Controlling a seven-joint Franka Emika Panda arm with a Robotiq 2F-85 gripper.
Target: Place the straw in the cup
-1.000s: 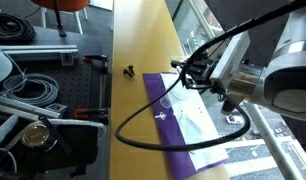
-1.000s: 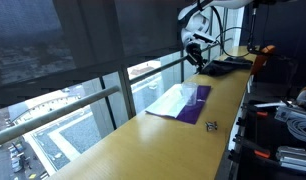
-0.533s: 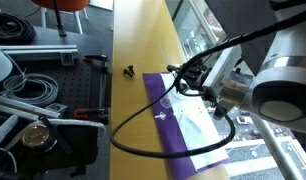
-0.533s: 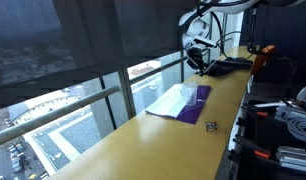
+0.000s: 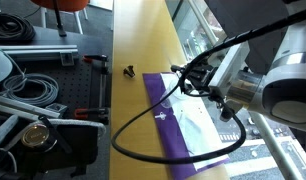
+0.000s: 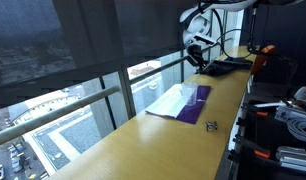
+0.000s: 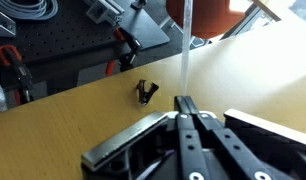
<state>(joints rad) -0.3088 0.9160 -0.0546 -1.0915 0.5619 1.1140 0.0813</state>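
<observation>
In an exterior view, the counter point(image 5: 143, 40) carries a purple cloth point(image 5: 163, 125), with a small black object point(image 5: 128, 70) just off its corner. The arm point(image 5: 278, 85) leans in over the cloth, trailing a black cable point(image 5: 143, 125). The straw is too faint to pick out here.

In the other outside camera, the fingers point(image 6: 198, 62) hang raised above the counter point(image 6: 183, 140), beyond the cloth point(image 6: 188, 100) as seen from here. The straw is too thin to show.

In the wrist view, the fingers point(image 7: 179, 104) are pinched together on one end of the straw point(image 7: 184, 45). It stands straight out from them and runs off the frame's top edge. The black object point(image 7: 145, 92) lies on the counter point(image 7: 253, 70) nearby, and no cup is in sight.

The straw looks very light, smooth and a little bendy, so its long free end will likely wobble. An end grip suits the job: the free tip can lead into the rim. The cup, being light plastic, could tip if nudged.
</observation>
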